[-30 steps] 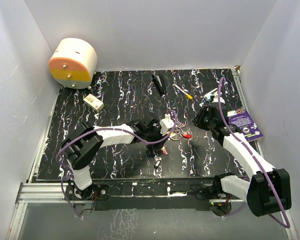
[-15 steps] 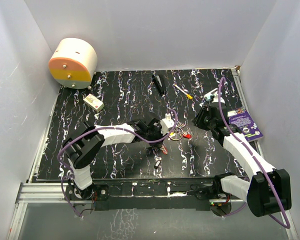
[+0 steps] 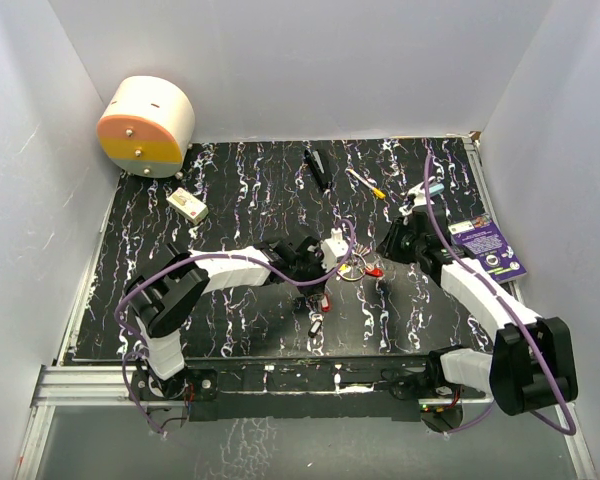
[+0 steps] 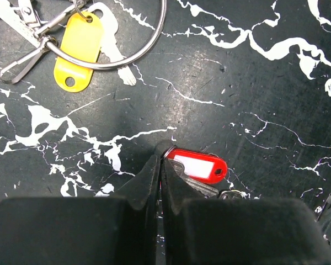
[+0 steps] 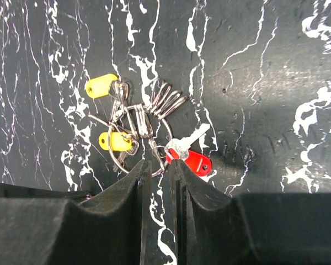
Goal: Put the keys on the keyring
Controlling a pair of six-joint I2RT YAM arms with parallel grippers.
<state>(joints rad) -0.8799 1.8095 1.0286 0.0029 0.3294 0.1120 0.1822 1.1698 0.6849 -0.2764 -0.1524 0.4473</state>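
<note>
The keyring [image 4: 118,66] lies on the black marbled table among a cluster of keys [image 3: 353,268]. Two yellow-tagged keys [image 5: 101,85] [image 5: 116,141], several silver clips [image 5: 165,99] and a red-tagged key [image 5: 192,161] are bunched around it. My left gripper [image 4: 161,150] points down just below the ring. It is shut, and its tips pinch the tag of a second red-tagged key [image 4: 196,167]. My right gripper [image 5: 158,162] hovers to the right of the cluster, its jaws a narrow gap apart and holding nothing. A black key [image 3: 315,325] lies apart, nearer the front.
A round white and orange container [image 3: 145,125] stands at the back left, with a small white box [image 3: 187,205] beside it. A long black bar [image 3: 318,168] and a white stick with a yellow tip [image 3: 365,183] lie at the back. A purple card [image 3: 490,248] sits at the right edge. White walls enclose the table.
My right arm has swung a little to the left, toward the key cluster. The left gripper has settled onto the red-tagged key below the ring.
</note>
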